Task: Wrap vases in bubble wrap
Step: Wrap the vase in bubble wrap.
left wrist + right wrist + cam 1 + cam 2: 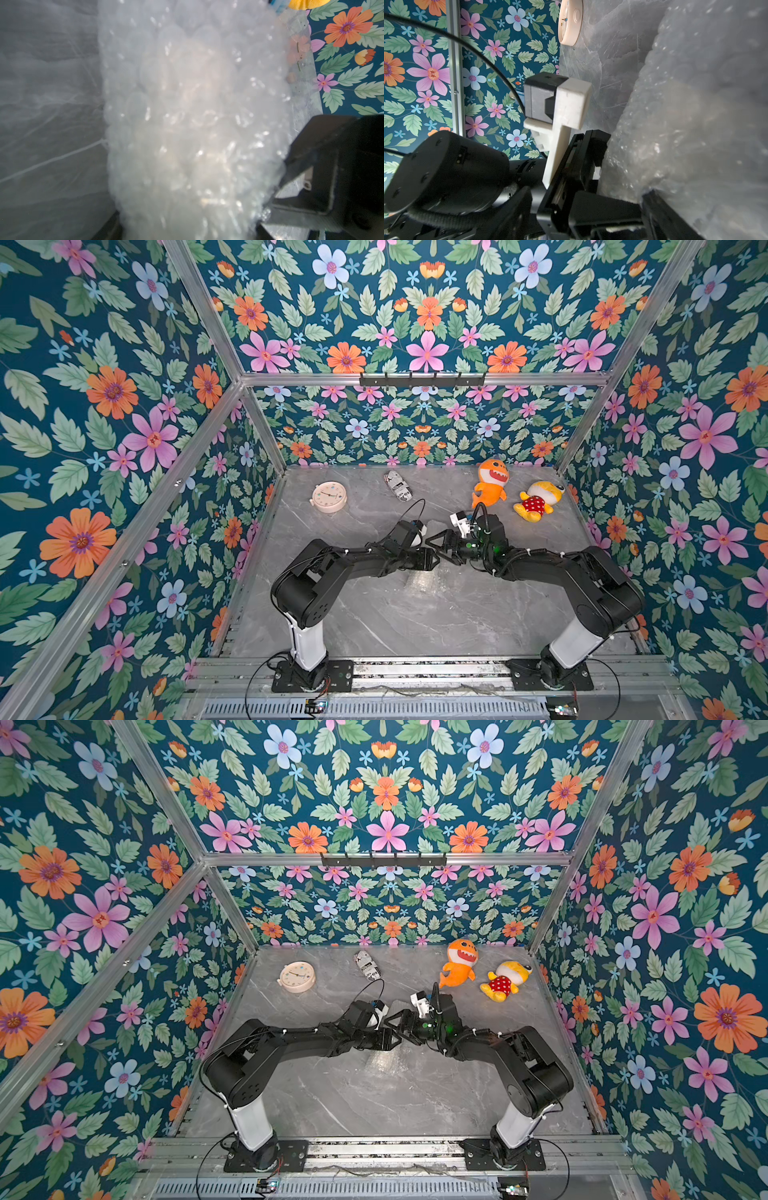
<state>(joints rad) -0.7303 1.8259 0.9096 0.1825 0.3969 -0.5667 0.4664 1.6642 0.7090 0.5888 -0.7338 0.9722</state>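
One bundle at the middle of the table (395, 622): the vase (193, 83), a cream blur inside the bubble wrap (187, 149). The left gripper (432, 561) is clamped on the wrap, probably so it can't unroll. The right gripper (440, 545) has its jaws wide at the roll; can't tell if they press. Arms hide the bundle in both top views.
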